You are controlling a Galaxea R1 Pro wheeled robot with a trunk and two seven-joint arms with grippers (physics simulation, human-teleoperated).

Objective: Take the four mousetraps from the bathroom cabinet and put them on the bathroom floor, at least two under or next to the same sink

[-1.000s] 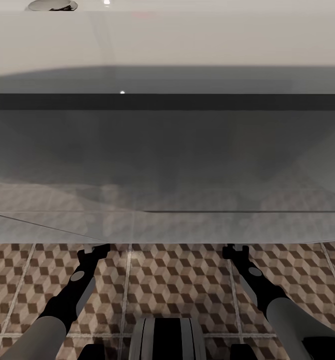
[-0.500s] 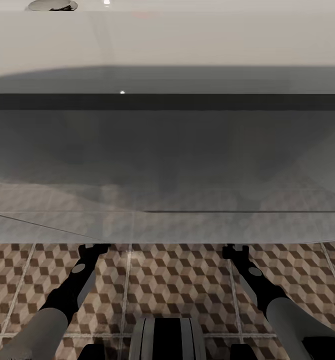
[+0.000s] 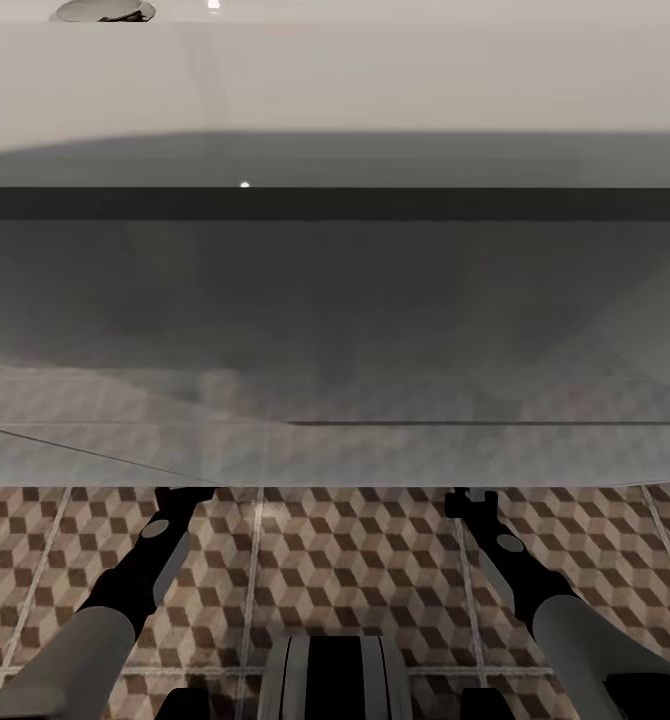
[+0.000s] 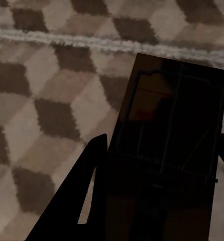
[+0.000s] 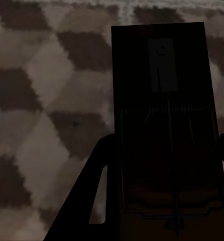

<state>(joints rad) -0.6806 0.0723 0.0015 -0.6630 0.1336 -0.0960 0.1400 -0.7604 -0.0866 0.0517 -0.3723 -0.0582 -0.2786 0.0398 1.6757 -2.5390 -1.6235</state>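
Note:
The wide white sink, with its dark band and grey underside, spans the head view. Both arms reach forward beneath its front edge, low over the cube-patterned bathroom floor. My left gripper is shut on a mousetrap, a dark, shadowed board with a red bit, held close above the tiles. My right gripper is shut on another mousetrap, its spring bar and metal plate showing between the fingers. The sink hides both traps in the head view. The cabinet is out of view.
A round metal fitting sits at the sink's far left. My own grey and black base shows at the lower middle, between the arms. Pale grout lines cross the tiles just beyond the left trap.
My left forearm has moved a little forward while its gripper stays under the sink's edge. The right arm has not moved.

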